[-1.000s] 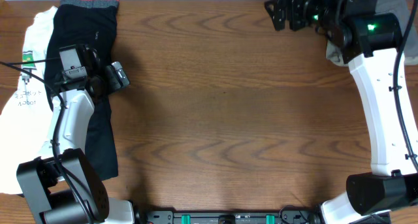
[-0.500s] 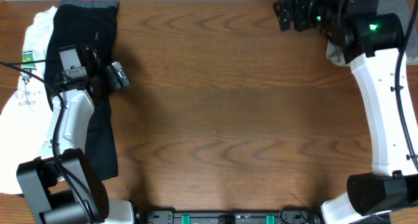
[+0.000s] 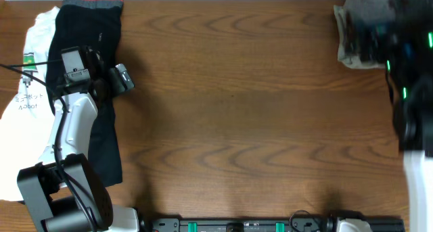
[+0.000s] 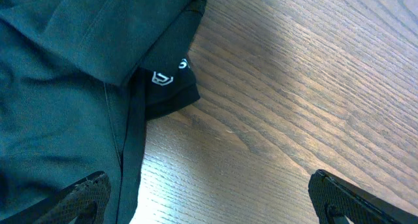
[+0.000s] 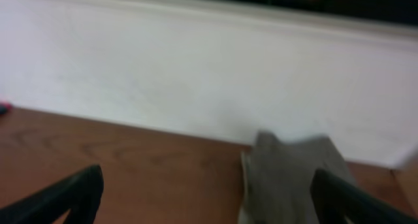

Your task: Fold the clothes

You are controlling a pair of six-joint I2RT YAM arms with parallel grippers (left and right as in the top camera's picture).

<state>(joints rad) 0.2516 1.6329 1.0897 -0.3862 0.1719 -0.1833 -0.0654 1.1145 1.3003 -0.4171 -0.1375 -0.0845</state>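
Item: wooden table (image 3: 237,110). It is carrying the clothes below.

Item: black trousers (image 3: 101,144). They are lying lengthwise along the left side of the table, with the red-grey waistband (image 3: 93,1) lying at the far edge. In the left wrist view we are seeing a small white logo (image 4: 163,77) on a fold of the dark cloth.

Item: white printed T-shirt (image 3: 27,70). It is lying just left of the trousers and touching them, partly under them.

Item: left gripper (image 4: 209,204). We are finding its jaws spread wide and holding nothing. It is hanging over the right edge of the trousers. The left fingertip (image 4: 85,191) is showing over the black cloth and the right fingertip (image 4: 339,198) over bare wood, so the trouser edge is lying between the jaws, nearer the left one.

Item: grey shorts (image 3: 346,36). They are lying at the far right corner of the table, well apart from the trousers.

Item: right gripper (image 5: 212,198). We are finding its jaws spread wide and empty. The shorts (image 5: 294,178) are lying ahead of it, right of centre, closer to the right finger. Both the overhead and right wrist views are showing this arm blurred.
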